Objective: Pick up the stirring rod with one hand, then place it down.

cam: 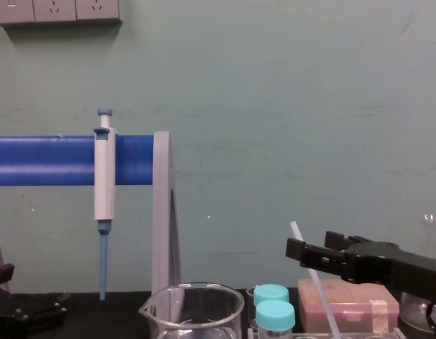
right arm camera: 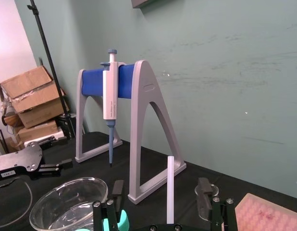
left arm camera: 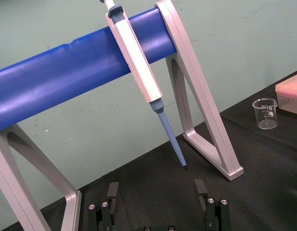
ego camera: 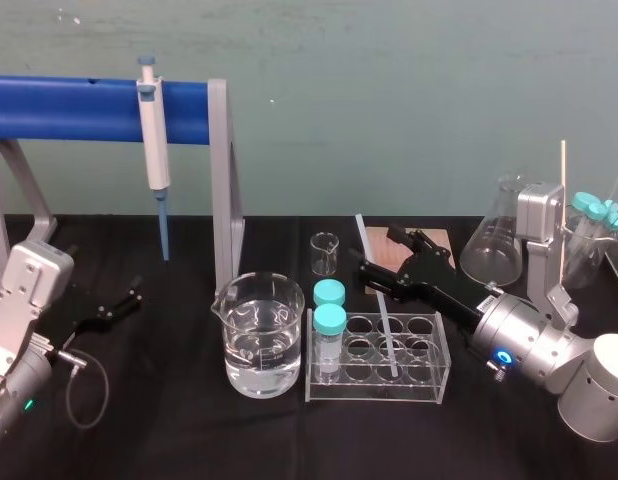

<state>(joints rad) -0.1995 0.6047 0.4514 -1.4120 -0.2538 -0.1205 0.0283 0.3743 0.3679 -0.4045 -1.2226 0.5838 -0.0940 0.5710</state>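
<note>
Reaching over the test-tube rack with the right pincer, jaws spread wide and empty either side of the stirring rod. Rod leaning up out of the rack, lower end seemingly in a front-row well. Put-down step, rod now released. Next: draw back from the rod, leaving it in the rack. Left pincer parked well left of the rack, likewise open and empty.
</note>
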